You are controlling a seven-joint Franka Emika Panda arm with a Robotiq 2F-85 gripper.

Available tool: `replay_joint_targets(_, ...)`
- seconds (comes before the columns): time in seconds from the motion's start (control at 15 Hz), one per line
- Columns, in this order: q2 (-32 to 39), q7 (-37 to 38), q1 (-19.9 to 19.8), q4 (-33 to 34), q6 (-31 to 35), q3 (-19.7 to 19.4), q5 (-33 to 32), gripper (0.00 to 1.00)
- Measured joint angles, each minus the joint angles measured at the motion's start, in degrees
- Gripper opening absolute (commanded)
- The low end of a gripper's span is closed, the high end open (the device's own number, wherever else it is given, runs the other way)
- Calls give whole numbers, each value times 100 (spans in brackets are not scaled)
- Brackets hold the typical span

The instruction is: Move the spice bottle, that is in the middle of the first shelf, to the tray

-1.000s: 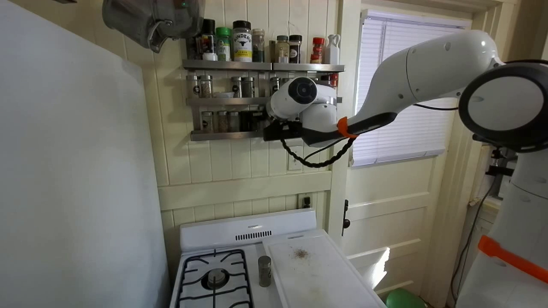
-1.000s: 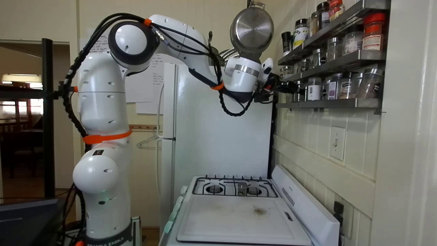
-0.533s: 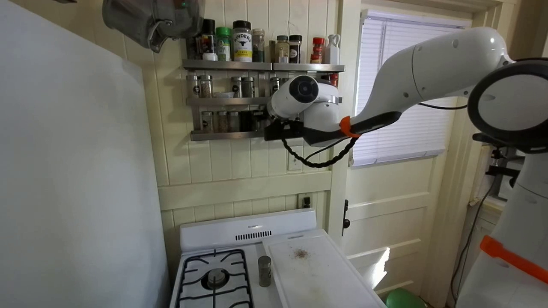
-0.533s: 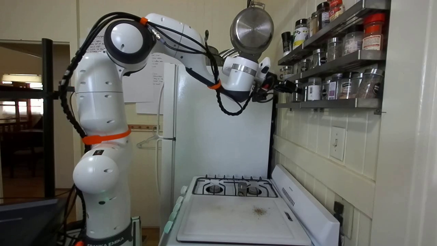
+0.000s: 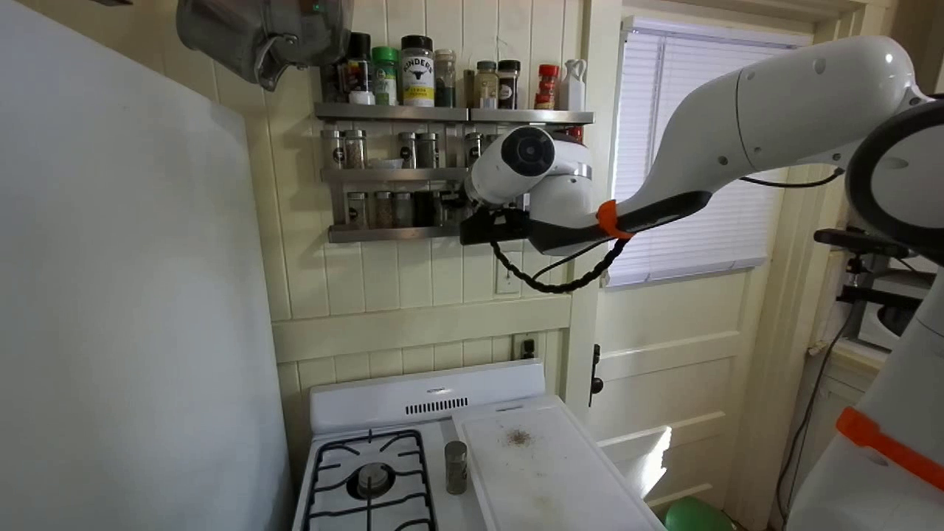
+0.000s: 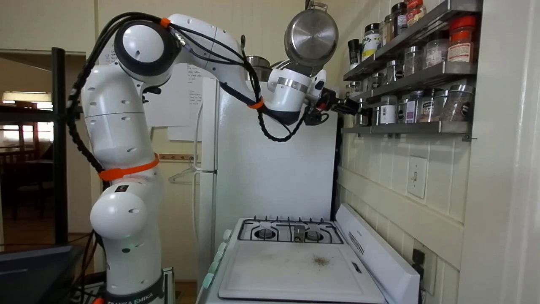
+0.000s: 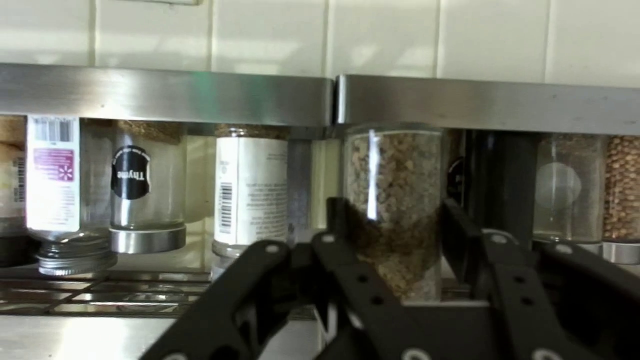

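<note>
The spice bottle [image 7: 395, 165] is a glass jar with brown flaky contents. In the wrist view, which stands upside down, it sits between the fingers of my gripper [image 7: 392, 212]. Both fingers touch its sides, and its cap end is hidden behind the gripper. It looks larger than its neighbours, in front of them at the lower shelf's lip. In both exterior views my gripper [image 5: 448, 198] [image 6: 356, 107] is at the lower shelf's front; the bottle is mostly hidden there. The pale white tray [image 5: 546, 464] [image 6: 287, 272] lies on the stove below, with a small spill of spice on it.
The lower metal shelf [image 5: 391, 234] [image 7: 475, 105] holds several jars; a black bottle [image 7: 502, 185] stands close beside the held one. Another grey-capped jar [image 5: 456, 468] stands between the burner grate [image 5: 369, 479] and tray. A steel pan [image 6: 312, 38] hangs near the wrist. The fridge [image 6: 274, 169] stands behind.
The arm has drawn back from the shelf, its elbow moving away from the wall. The gripper has moved slightly outward, with the spice bottle still between its fingers.
</note>
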Motion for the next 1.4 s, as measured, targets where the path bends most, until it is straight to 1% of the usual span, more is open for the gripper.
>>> replay_joint_targets(0.53,-514,-2,45,-596,-23,110,52,23)
replay_joint_targets(0.93,-780,-1,28,-1144,-23,67,26,23)
replay_joint_targets(1.2,-805,26,-41,-1406,-17,6,-118,23)
replay_joint_targets(1.4,-800,270,-92,-1518,72,-17,-454,23)
